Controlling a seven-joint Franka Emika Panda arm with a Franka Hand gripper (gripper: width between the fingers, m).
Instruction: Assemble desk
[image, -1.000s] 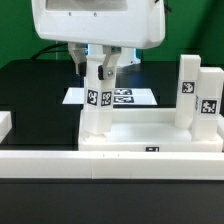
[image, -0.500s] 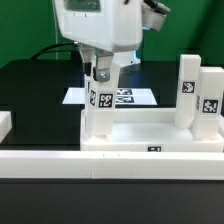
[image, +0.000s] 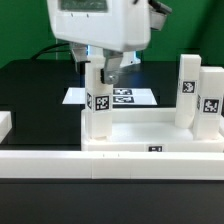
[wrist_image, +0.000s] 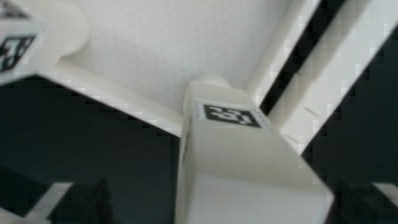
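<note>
Here, in the exterior view, we see the gripper (image: 103, 68) sitting over the top of the leg (image: 97, 100) that stands upright in the desk top's (image: 150, 135) corner on the exterior view's left. A second ago the wrist housing was broad and square-on to the camera; over the last second it has turned, so that its face now shows at an angle and the dark cable end juts further out to the exterior view's right. The leg itself has kept its place and its upright stance. The gripper has opened, so we take it to be letting go of the leg, not still twisting it into its socket. Two more legs (image: 197, 93) stand upright at the exterior view's right corner, and the marker board (image: 127, 98) lies flat on the dark table (image: 30, 90) behind the desk top. A long white rail (image: 60, 160) runs along the front edge.

In the wrist view, the leg (wrist_image: 231, 150) runs away from the camera with its tag facing us, beside the rim of the desk top (wrist_image: 169, 45). The picture is soft but the fingers are in frame at the bottom corners, so this view does show that they have opened and no longer clamp the leg.
</note>
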